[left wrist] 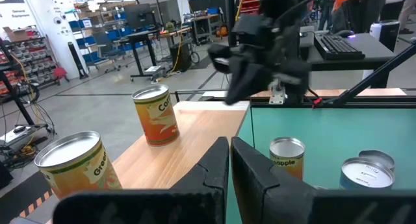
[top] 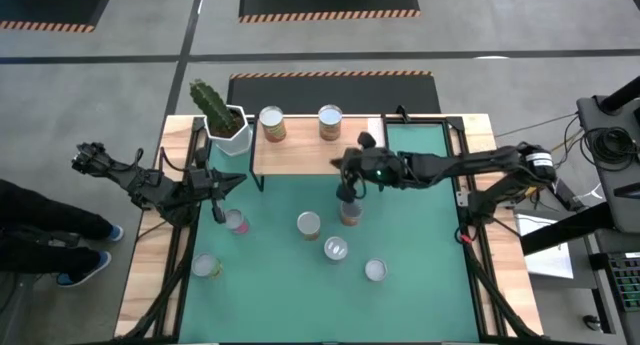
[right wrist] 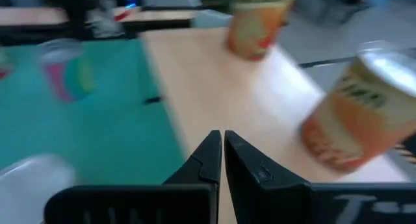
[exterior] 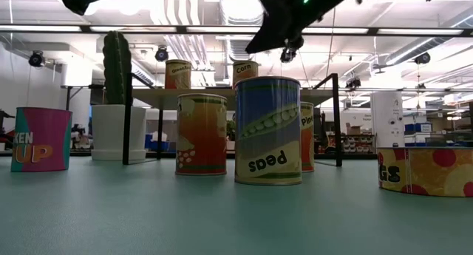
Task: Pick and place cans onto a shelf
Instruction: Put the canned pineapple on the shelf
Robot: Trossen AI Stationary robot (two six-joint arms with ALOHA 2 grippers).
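Two cans stand on the shelf at far centre, six wait on the green tabletop; right tool, clenched and empty, hovers at the shelf's near edge, likely between picks; left tool clenched, idle left

Low view's right edge crops the outermost can.

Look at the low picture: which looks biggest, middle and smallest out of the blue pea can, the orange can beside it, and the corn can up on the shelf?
1. Blue pea-label tin can, though it is nearest.
2. Orange-label tin can.
3. Corn-label tin can on the light-wood shelf, farthest away. Real sizes may match.
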